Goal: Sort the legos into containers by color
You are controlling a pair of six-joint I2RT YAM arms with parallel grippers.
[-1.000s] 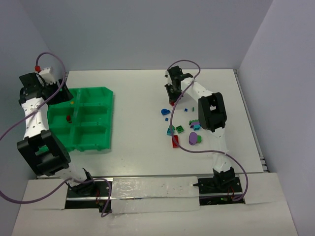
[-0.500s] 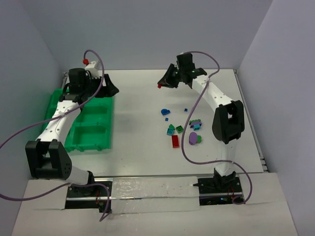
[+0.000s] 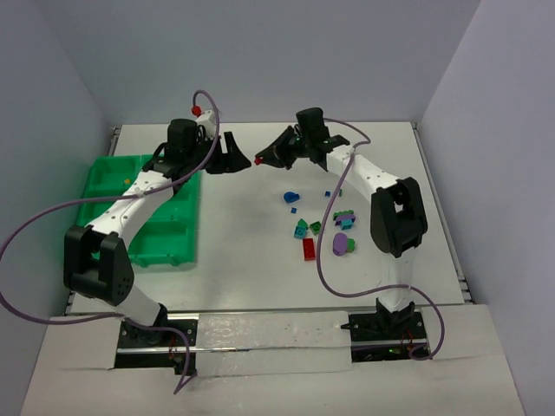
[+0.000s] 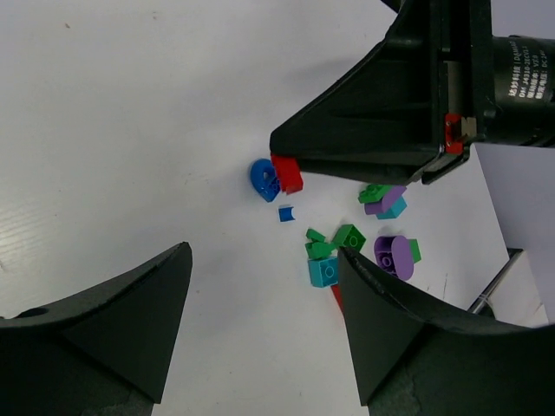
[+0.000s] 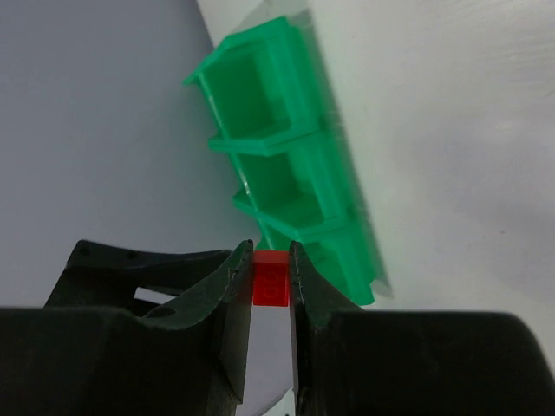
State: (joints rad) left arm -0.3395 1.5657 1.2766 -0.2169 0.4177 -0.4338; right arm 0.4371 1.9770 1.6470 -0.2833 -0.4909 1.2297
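My right gripper (image 3: 263,159) is shut on a small red brick (image 3: 258,161), held in the air left of the lego pile; the brick sits between its jaws in the right wrist view (image 5: 270,282). My left gripper (image 3: 245,162) is open and empty, its tips facing the red brick from the left, almost touching it. In the left wrist view the left gripper (image 4: 264,251) looks at the right gripper (image 4: 373,121) and the red brick (image 4: 287,173). The green tray (image 3: 139,217) lies at the left. Loose legos lie mid-right: a blue piece (image 3: 291,198), teal (image 3: 300,230), green (image 3: 316,227), a red plate (image 3: 309,250), purple (image 3: 340,244).
The tray's bins show behind the brick in the right wrist view (image 5: 295,173). A mixed green, purple and teal cluster (image 3: 344,219) lies beside the right arm's forearm. Cables loop over both arms. Walls close in the table at the back and sides.
My left arm swung from over the tray to the table's middle. My right gripper lifted the red brick off the table and carried it left to meet the left gripper.
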